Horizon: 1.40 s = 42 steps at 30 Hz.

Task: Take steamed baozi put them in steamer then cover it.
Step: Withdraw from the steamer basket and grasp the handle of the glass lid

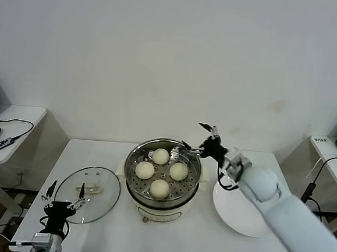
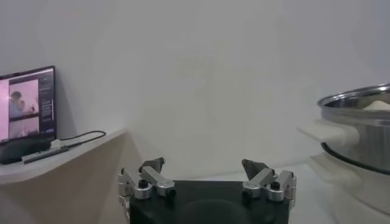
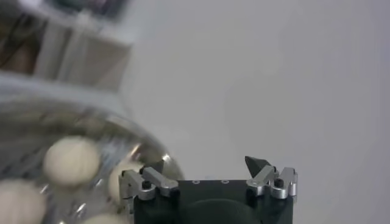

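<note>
Head view: four cream baozi [image 1: 161,172] in steamer [image 1: 133,186]

The head camera looks down on the steamer [image 1: 161,175]; both wrist cameras sit well above the table.

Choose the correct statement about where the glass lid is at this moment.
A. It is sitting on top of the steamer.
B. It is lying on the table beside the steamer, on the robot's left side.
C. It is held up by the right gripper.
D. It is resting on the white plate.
B: the cover lies flat on the table, left of the steamer, which stands uncovered with four steamed baozi inside.
</note>
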Available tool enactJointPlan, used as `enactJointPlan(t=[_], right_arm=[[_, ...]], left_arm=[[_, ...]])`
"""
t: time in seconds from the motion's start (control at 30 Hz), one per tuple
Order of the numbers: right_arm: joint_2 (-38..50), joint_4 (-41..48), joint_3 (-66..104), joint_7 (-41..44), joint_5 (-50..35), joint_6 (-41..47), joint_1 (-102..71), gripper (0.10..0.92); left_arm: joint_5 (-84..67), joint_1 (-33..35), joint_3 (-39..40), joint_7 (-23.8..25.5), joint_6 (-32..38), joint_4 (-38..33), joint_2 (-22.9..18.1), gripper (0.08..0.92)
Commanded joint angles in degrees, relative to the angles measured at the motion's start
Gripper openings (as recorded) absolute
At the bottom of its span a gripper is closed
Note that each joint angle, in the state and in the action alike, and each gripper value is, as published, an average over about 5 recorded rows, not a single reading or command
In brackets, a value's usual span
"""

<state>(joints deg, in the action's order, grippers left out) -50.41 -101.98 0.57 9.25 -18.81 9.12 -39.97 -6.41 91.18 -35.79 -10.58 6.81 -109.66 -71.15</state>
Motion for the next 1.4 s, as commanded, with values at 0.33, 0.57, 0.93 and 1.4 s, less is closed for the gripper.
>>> enactJointPlan(t=[0.33, 0.57, 0.93, 1.4], right_arm=[[-29.05, -6.66, 55.97, 5.07, 5.21, -15.72, -47.91, 0.823], [-31.80, -8.43, 59.28, 5.17, 5.09, -15.73, -50.56, 0.823], [-33.68, -10.76, 62.07, 4.26, 4.25, -15.77, -53.65, 0.823], [-35.04, -10.93, 61.66, 4.52, 5.07, -16.00, -54.44, 0.823]], left_arm=[[60.01, -0.08, -3.29, -1.97, -0.17, 7.67, 7.57, 0.823], [72.50, -5.43, -1.90, 1.73, 0.76, 15.33, 12.30, 0.823], [74.59, -15.75, 2.40, 3.69, 0.58, 22.91, 12.75, 0.823], [73.66, -17.04, 3.41, 4.83, 0.68, 24.23, 11.76, 0.823]])
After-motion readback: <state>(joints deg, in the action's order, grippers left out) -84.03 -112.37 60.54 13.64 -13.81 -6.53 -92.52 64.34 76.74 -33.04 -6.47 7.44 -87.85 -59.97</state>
